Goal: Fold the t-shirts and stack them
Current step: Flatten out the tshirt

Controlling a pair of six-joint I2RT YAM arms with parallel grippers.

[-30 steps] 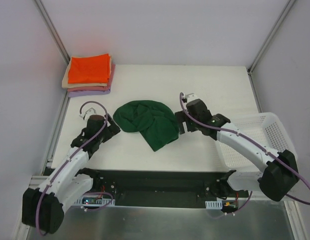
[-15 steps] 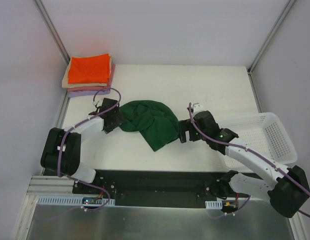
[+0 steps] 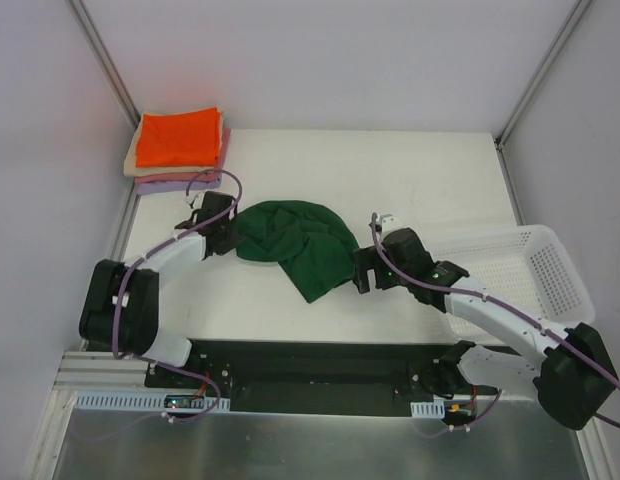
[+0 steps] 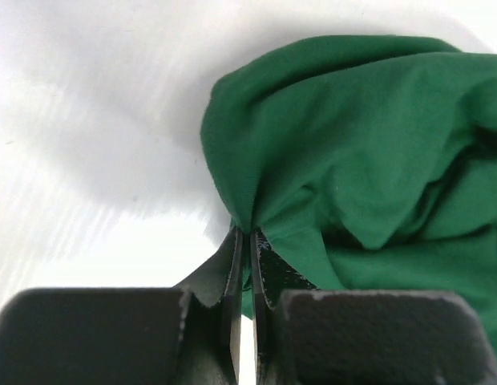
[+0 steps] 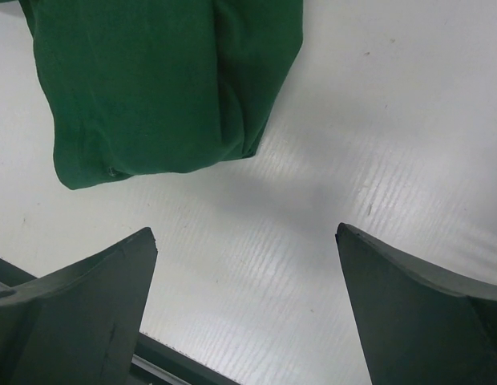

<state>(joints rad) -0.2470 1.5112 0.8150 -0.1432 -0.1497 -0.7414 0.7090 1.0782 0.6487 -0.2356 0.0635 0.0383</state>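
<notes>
A crumpled dark green t-shirt lies in a heap in the middle of the white table. My left gripper is at its left edge, shut on a pinch of the green cloth. The right gripper hovers just right of the shirt's lower end, jaws wide open with only bare table between them; the green t-shirt lies ahead and to the left of its fingers. Folded t-shirts are stacked at the far left corner, the orange one on top of beige, pink and lavender ones.
A white mesh basket sits at the table's right edge, partly under the right arm. Metal frame posts rise at the back corners. A dark gap runs along the near edge between the arm bases.
The left arm swung in to the shirt's left edge and its jaws closed on the cloth. The right gripper moved down and nearer along the shirt's right side, staying open.
</notes>
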